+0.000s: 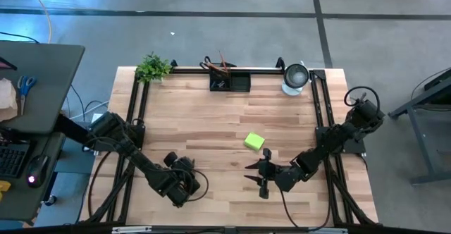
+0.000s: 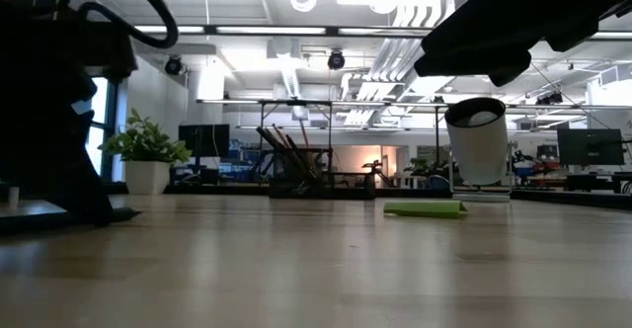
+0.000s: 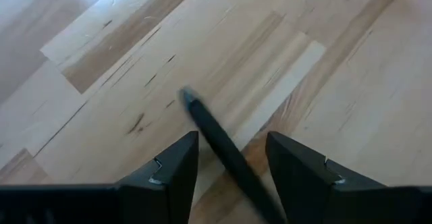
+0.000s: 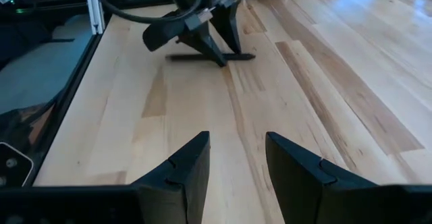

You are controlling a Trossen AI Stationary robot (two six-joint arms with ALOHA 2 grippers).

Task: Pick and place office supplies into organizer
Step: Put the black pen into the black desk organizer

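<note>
High view: wooden surface (image 1: pixel 211 121) with both arms reaching in from the sides. Left end effector (image 1: pixel 184 185) is low at near-left; the pen under it can't be made out here. Right end effector (image 1: pixel 259 175) is at near-centre-right, pointing toward the left one, empty. Lime-green sticky-note pad (image 1: pixel 254 142) lies flat mid-surface, just beyond the right end effector, not touching it. Black organizer (image 1: pixel 230 82) sits at the far edge centre, with pencils (image 1: pixel 224 64) standing in it. Potted plant (image 1: pixel 153 67) at far-left corner, round cup (image 1: pixel 295 77) at far right.

Low view: sticky-note pad (image 2: pixel 425 208) flat on the surface, organizer (image 2: pixel 316 184) behind with pencils (image 2: pixel 291 150) leaning, plant (image 2: pixel 148 155) on the left, cup (image 2: pixel 476 140) on the right.

Left wrist view: fingers (image 3: pixel 172 166) are apart, with a black pen (image 3: pixel 226 153) lying on the surface between them; neither finger touches it that I can see.

Right wrist view: fingers (image 4: pixel 185 170) apart, nothing between them. Farther off, the left end effector (image 4: pixel 216 38) stands over the black pen (image 4: pixel 202 57), fingertips down on either side.
</note>
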